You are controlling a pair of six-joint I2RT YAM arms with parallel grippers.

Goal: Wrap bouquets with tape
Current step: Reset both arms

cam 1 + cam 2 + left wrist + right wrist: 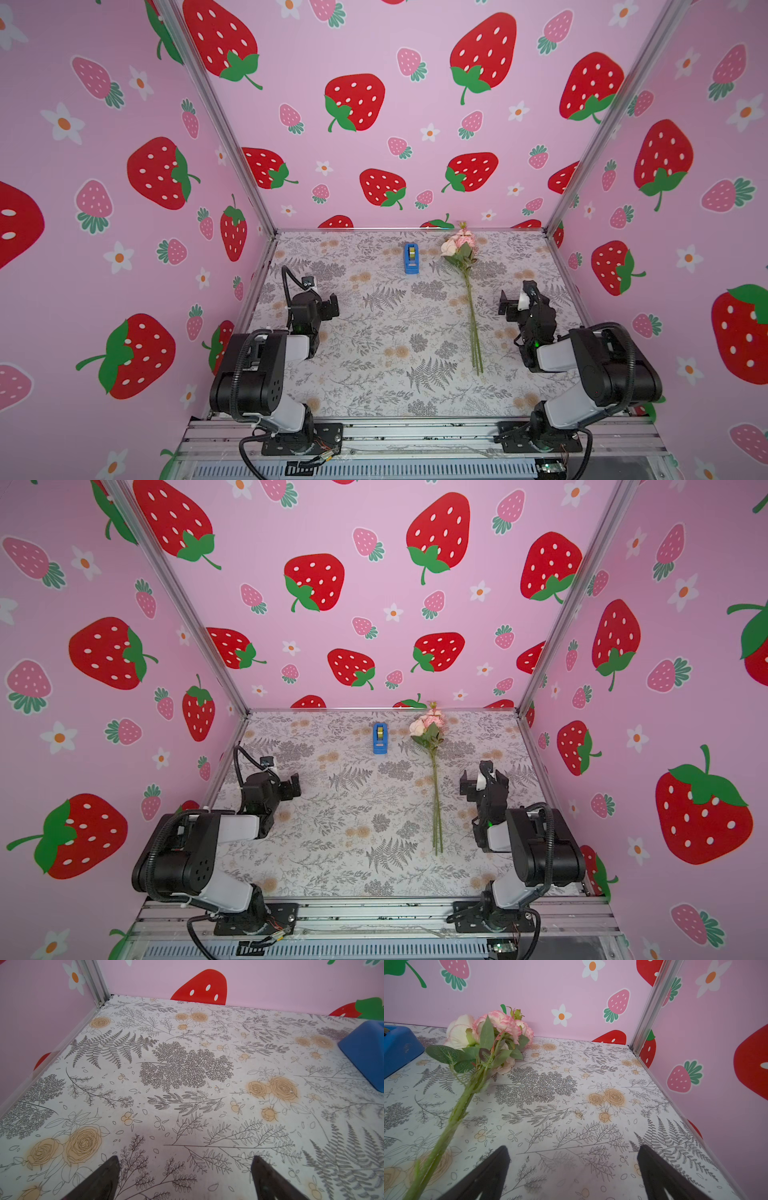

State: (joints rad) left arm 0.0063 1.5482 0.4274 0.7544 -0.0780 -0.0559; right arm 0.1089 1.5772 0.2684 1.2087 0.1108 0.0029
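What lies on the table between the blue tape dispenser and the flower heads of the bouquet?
Nothing: between the tape and the bouquet only the printed table covering shows, and it is bare. Both top views show this.

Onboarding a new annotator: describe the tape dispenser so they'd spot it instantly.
Start at the fern-printed table covering and look to its far edge, near the back wall. There the tape sits apart from the bouquet, on the blooms' left-arm side. It is the only solid blue block, with a yellowish roll in its top.
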